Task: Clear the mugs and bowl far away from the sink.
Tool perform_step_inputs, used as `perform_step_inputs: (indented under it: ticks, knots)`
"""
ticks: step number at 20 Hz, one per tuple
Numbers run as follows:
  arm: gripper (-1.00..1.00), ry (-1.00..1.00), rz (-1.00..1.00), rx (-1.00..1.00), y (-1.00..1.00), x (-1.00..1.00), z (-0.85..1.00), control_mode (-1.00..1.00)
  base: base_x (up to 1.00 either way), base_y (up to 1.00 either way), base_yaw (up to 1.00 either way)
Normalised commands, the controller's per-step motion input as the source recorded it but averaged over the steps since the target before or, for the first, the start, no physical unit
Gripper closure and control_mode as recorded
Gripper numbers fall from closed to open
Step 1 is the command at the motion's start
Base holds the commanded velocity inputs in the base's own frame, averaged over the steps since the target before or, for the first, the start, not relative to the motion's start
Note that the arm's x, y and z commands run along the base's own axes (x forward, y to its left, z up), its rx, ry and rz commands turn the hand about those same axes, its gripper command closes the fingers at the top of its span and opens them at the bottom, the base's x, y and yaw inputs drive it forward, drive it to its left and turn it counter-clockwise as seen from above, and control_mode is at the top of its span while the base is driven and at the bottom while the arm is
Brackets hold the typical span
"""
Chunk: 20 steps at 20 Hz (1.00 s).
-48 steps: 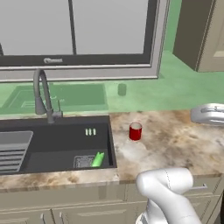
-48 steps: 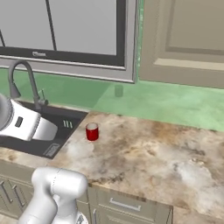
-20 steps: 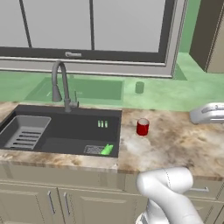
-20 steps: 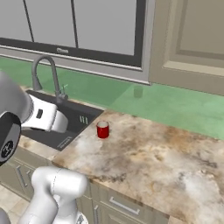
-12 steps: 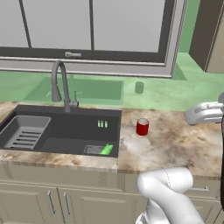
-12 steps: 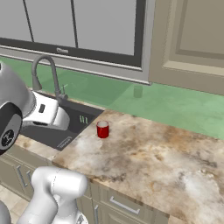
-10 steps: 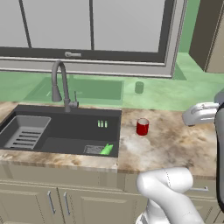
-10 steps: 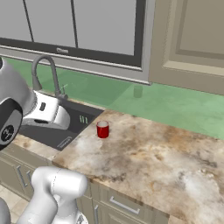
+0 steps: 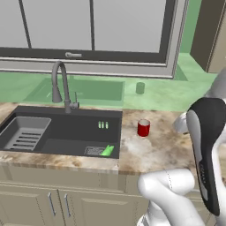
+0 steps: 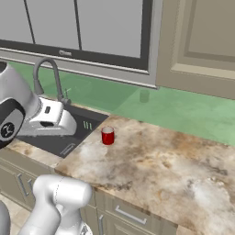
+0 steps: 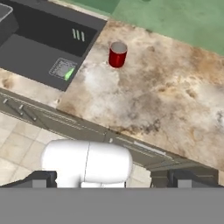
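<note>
Standing upright on the tabletop [image 9: 154, 154], the red mug [image 9: 143, 128] sits just beside the sink [image 9: 57, 134]. The gripper [image 11: 109, 177] hangs spread wide, holding nothing.

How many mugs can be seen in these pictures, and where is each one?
2. The red mug stands on the counter just right of the sink. The green mug lies inside the sink, at its front right corner, mostly hidden.

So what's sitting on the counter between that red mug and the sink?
Nothing. In the left base view the red mug stands just right of the sink, with bare marbled counter between them.
</note>
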Motion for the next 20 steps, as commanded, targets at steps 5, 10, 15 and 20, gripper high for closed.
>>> perform_step_inputs:
  ticks: [5,10,15,20]
  knots:
    - [-1.0,-0.03,0.0,-0.21,0.0,0.09,-0.51,-1.0,0.0,0.0,0.0]
    - [-1.0,0.0,0.0,-0.08,0.0,0.1,-0.6,-1.0,0.0,0.0,0.0]
    - [-1.0,0.03,0.0,0.0,0.0,0.11,-0.34,-1.0,0.0,0.0,0.0]
    - [-1.0,0.01,0.0,0.1,0.0,0.15,-0.02,-1.0,0.0,0.0,0.0]
